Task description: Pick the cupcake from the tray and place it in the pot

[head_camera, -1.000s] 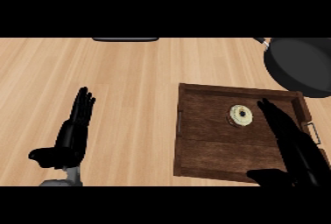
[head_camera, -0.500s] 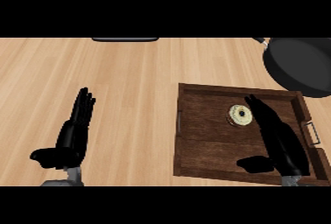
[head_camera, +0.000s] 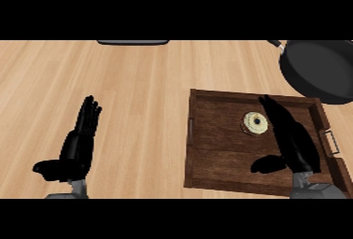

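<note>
Dark brown wooden tray (head_camera: 214, 140) lies on the light wooden desk (head_camera: 138, 88). The small round cream cupcake with a dark centre (head_camera: 256, 123) sits in it, just left of the right hand's (head_camera: 298, 149) fingers (head_camera: 276, 115). Those fingers are straight and together, clamped on nothing; whether they touch the cupcake I cannot tell. Beyond their tips, to the right, stands the round black pot (head_camera: 318, 70). The left hand (head_camera: 74, 151) rests well to their left, straight-fingered.
</note>
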You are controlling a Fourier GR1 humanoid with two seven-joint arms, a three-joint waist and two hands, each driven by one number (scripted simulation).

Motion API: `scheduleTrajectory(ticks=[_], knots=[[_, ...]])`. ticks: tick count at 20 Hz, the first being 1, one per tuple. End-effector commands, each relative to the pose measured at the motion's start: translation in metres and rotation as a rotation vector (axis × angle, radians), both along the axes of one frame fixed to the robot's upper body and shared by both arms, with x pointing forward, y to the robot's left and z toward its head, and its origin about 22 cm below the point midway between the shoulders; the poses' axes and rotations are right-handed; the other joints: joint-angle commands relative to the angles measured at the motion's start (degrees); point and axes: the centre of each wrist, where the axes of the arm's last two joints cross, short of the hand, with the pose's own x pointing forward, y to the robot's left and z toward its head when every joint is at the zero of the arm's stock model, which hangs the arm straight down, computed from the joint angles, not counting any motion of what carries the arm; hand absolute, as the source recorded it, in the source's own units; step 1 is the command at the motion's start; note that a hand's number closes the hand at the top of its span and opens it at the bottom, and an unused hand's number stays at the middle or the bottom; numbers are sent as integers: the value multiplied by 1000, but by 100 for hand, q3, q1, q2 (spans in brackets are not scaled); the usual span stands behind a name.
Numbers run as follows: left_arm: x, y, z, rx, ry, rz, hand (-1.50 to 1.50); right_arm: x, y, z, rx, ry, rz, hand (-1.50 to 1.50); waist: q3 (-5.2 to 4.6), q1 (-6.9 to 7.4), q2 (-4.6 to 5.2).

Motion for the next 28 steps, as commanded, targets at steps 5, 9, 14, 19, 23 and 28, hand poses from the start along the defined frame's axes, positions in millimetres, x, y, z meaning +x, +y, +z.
scheduleTrajectory(ticks=[5,9,14,19,23,28], knots=[[20,-5,14,-13,-16,-2,0,14,12,-5,-70,-142,22,150,41,-1,37],[-4,0,25,10,4,-9,0,11,0,-21,-83,-198,22,150,44,30,28],[17,5,8,7,1,6,0,19,4,-17,-81,-228,28,150,41,3,36],[16,-14,18,-18,-31,-41,0,73,3,-3,-97,-124,-256,150,43,233,132],[12,-17,18,4,-65,-89,0,92,-30,13,-47,25,-562,150,19,622,402],[17,-30,25,-3,-81,-148,0,136,-53,72,-112,-16,-822,150,27,965,404]])
